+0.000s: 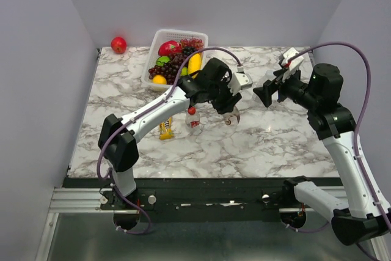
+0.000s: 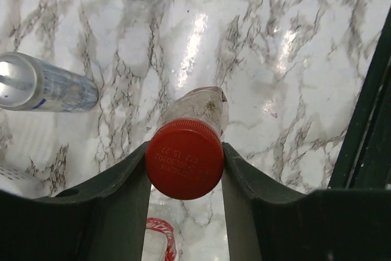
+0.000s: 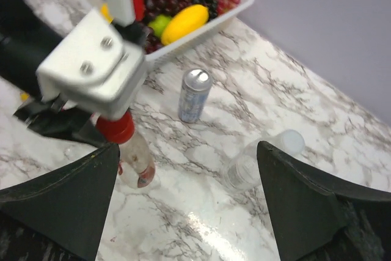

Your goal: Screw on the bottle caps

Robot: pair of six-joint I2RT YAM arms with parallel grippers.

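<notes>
My left gripper [image 2: 185,151] is shut on a red bottle cap [image 2: 183,159] that sits on a small clear bottle [image 2: 198,107]. That bottle leans under the gripper [image 1: 231,113], its base low by the marble. A second short bottle [image 1: 193,120] with a red cap [image 1: 192,110] stands just left of it. A colourless bottle [image 3: 259,160] with a whitish cap [image 3: 292,142] stands upright to the right. My right gripper [image 3: 186,151] hangs open above the table, apart from both bottles, with nothing between its fingers [image 1: 264,96].
A silver-blue soda can [image 3: 195,95] stands behind the held bottle. A white basket [image 1: 153,59] of fruit sits at the back left, a red apple [image 1: 118,44] beyond it in the corner. A yellow packet [image 1: 166,128] lies beside the left arm.
</notes>
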